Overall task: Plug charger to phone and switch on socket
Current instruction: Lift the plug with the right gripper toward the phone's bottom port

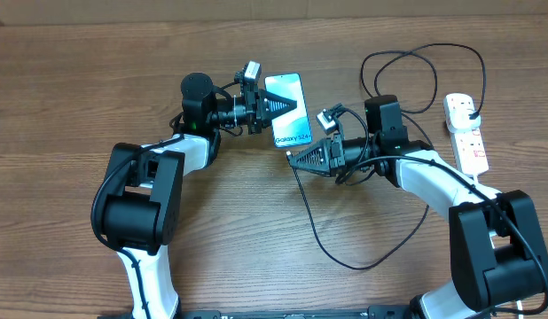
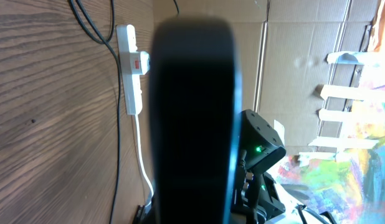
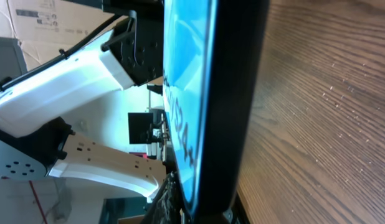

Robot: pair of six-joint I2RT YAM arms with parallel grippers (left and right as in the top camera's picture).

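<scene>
The phone (image 1: 287, 111) shows its blue-and-white "Galaxy S24" screen and is raised off the table, tilted. My left gripper (image 1: 272, 107) is shut on its left edge. In the left wrist view the phone (image 2: 192, 112) fills the middle as a dark slab. My right gripper (image 1: 293, 157) has its fingers closed to a point at the phone's lower end, where the charger cable (image 1: 345, 259) begins. The connector tip itself is hidden. The right wrist view shows the phone (image 3: 211, 106) edge-on. The white socket (image 1: 465, 133) lies at the far right, with the charger's plug end (image 1: 472, 113) at it.
The black cable loops on the table below the right arm and again behind it (image 1: 416, 58). The socket with its red switch (image 2: 133, 65) and thick white cord (image 2: 141, 155) shows in the left wrist view. Cardboard boxes (image 2: 292, 56) stand beyond the table.
</scene>
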